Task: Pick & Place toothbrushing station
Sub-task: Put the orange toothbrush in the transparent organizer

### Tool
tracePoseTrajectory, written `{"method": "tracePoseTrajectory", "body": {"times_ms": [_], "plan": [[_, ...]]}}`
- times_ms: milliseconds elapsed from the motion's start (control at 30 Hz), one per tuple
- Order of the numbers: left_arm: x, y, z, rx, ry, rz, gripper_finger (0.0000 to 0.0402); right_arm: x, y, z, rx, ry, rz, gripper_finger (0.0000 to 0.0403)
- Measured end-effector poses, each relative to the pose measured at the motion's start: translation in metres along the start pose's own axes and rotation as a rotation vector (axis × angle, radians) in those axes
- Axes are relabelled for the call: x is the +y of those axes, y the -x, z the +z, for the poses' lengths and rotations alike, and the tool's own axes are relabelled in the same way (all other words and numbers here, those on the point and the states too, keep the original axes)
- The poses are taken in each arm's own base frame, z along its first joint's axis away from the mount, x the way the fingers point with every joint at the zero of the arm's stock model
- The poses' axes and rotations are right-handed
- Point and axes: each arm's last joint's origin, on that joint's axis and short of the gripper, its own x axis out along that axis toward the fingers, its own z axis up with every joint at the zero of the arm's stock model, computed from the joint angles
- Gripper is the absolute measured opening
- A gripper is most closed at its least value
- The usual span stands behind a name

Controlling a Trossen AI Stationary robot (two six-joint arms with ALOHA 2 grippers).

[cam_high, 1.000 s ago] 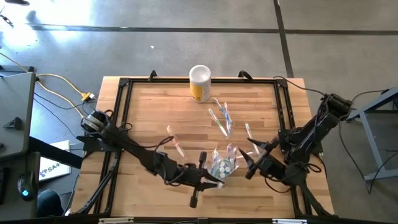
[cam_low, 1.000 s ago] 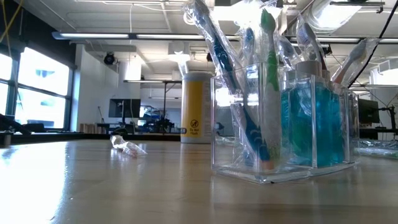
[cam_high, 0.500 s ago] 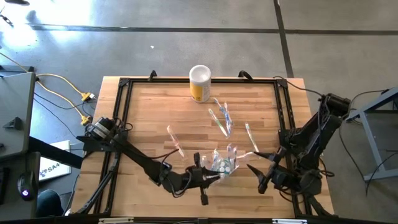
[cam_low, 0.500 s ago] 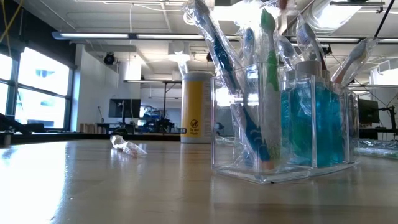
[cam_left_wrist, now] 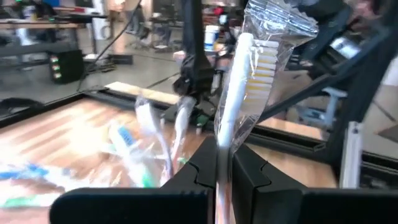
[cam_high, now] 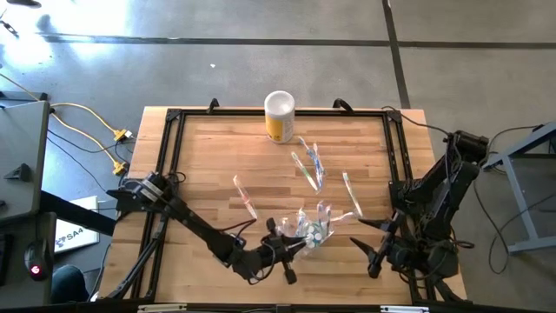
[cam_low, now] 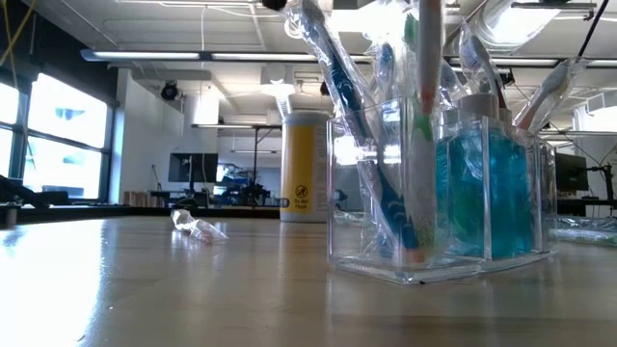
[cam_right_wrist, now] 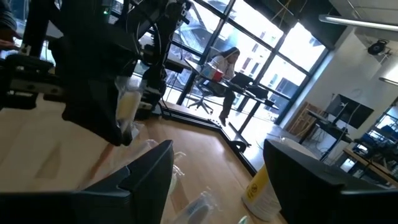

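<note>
A clear holder (cam_high: 311,230) (cam_low: 386,260) stands near the table's front edge, holding several wrapped toothbrushes and teal tubes (cam_low: 487,198). My left gripper (cam_high: 282,246) (cam_left_wrist: 224,155) is just left of it, pointing level and shut on one wrapped toothbrush (cam_left_wrist: 239,93), white-handled with yellowish bristles. In the low view this toothbrush (cam_low: 424,116) stands nearly upright at the holder; whether its lower end is inside or in front, I cannot tell. My right gripper (cam_high: 367,246) (cam_right_wrist: 217,180) hangs open to the holder's right, holding nothing. My left gripper pinches the toothbrush's wrapped handle (cam_left_wrist: 222,138) between its two fingers (cam_left_wrist: 249,171), plastic wrap and all. The fingers come level from the table's left and lie across the handle. The brush stands nearly upright with its bristle head (cam_left_wrist: 258,59) up, above the fingers.
A yellow canister with a white lid (cam_high: 279,116) (cam_low: 305,166) stands at the far edge. More wrapped toothbrushes lie loose on the wood: a bunch (cam_high: 309,165) at the centre, one (cam_high: 246,198) to its left, one (cam_high: 350,193) to its right. A black frame (cam_high: 174,156) borders the table.
My left gripper has sunk beside the holder and turned at the wrist, bringing the held toothbrush upright and down into the low view at the holder. My right gripper has swung away from the holder toward the table's near right corner, still open.
</note>
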Motion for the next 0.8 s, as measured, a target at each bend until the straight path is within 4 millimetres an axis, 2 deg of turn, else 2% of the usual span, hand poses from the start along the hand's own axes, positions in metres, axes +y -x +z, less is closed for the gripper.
{"method": "tracePoseTrajectory", "body": {"times_ms": [267, 467, 600, 800], "plan": [[0.002, 0.004, -0.011, 0.038, -0.005, 0.068, 0.0008, 0.001, 0.007, 0.0, -0.01, 0.0, 0.024, 0.0242], [0.018, 0.01, -0.034, 0.04, 0.114, 0.09, 0.0008, 0.001, 0.007, 0.0, -0.011, 0.0, 0.025, 0.0242], [0.027, 0.016, -0.044, 0.017, 0.158, 0.059, 0.0008, 0.001, 0.007, 0.0, -0.011, 0.0, 0.025, 0.0242], [0.029, 0.015, -0.045, 0.03, 0.154, -0.025, 0.0021, 0.001, 0.007, 0.0, -0.011, 0.001, 0.025, 0.0242]]}}
